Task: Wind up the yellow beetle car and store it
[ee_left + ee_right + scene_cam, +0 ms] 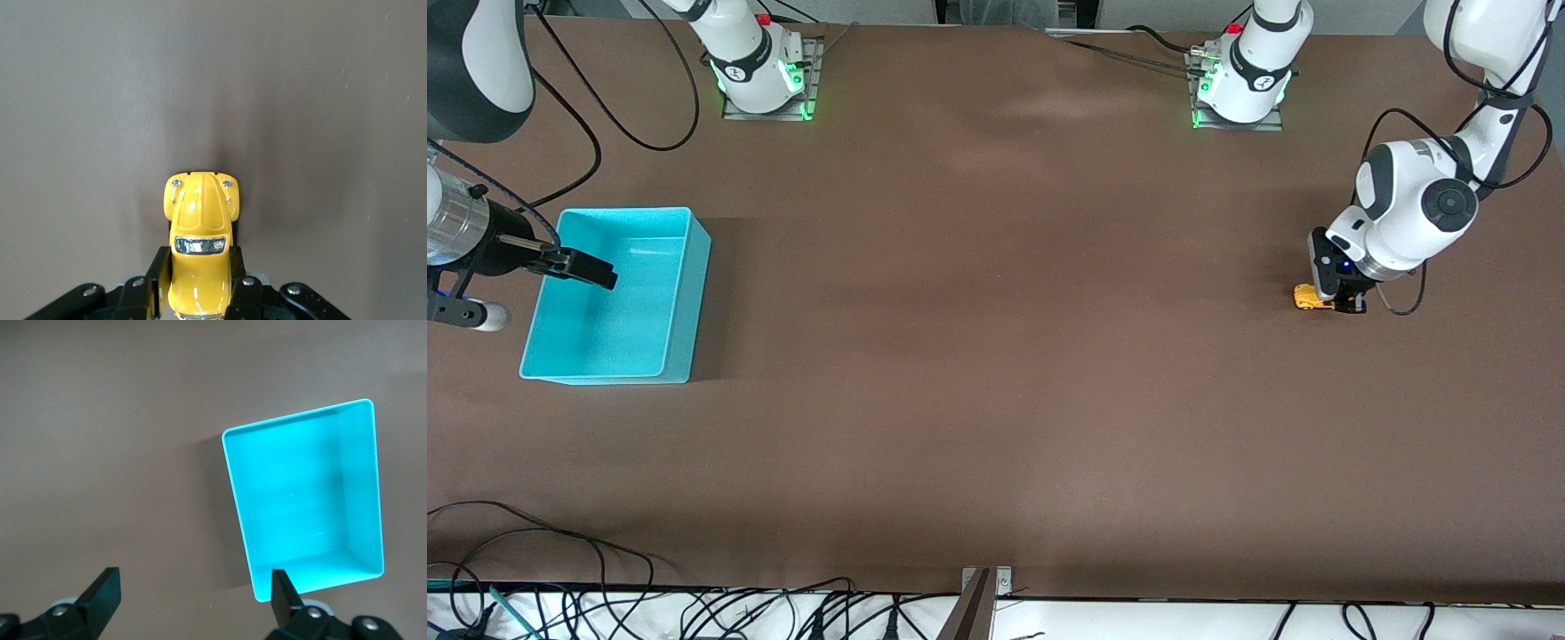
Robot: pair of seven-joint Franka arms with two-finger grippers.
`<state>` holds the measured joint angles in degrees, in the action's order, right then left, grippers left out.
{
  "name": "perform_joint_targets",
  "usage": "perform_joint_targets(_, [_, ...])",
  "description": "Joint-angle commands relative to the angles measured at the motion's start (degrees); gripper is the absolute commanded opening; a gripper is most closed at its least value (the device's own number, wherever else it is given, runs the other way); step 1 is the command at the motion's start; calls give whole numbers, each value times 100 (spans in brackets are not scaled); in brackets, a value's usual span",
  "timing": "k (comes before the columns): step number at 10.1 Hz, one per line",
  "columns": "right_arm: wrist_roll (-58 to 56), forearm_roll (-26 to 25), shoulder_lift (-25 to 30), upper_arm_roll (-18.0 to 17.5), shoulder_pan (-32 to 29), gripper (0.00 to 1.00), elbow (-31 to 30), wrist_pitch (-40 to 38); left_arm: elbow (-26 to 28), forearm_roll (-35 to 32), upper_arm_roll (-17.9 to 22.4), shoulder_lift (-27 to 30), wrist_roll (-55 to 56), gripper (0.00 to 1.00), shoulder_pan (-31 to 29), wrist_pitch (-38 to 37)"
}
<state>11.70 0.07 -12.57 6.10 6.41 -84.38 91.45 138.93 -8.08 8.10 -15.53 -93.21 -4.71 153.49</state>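
Note:
The yellow beetle car (1307,298) (200,233) is a tiny rounded toy at table level, toward the left arm's end of the table. My left gripper (1344,300) (199,280) is shut on its rear half, with the nose sticking out past the fingers (159,277). My right gripper (193,581) hangs open and empty above the rim of the turquoise bin (680,293) (233,480) at the right arm's end. One of its fingers (587,268) shows over the bin's inside.
The bin holds nothing that I can see. Wide brown tabletop (996,356) lies between the bin and the car. Both arm bases (760,71) stand along the table edge farthest from the front camera, and cables (605,604) run along the nearest edge.

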Motion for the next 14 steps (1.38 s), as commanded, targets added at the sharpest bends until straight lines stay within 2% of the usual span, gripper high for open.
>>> perform_joint_targets(1, [-132,28,17,-3,-26,100,18,-58,-85,122,227,-469,-572,0,-3,5])
perform_joint_targets(4, [-141,28,17,-3,-26,100,18,-58,-165,402,236,-469,-610,0,23,5])
perform_joint_targets(5, [-133,19,9,-3,-26,100,18,-58,-165,430,236,-451,-610,12,40,5])
perform_joint_targets(6, [-141,19,9,-3,-26,100,18,-49,-165,448,227,-442,-471,32,41,-12])
perform_joint_targets(7, [-141,19,9,-3,-26,100,18,-49,-182,457,227,-416,-461,99,49,-30])
perform_joint_targets(10, [-141,19,9,-3,-26,100,9,-49,-480,466,192,-232,-444,100,146,-739])
perform_joint_targets(14, [-133,19,9,-3,-26,100,9,-49,-551,466,192,-196,-426,100,164,-874])
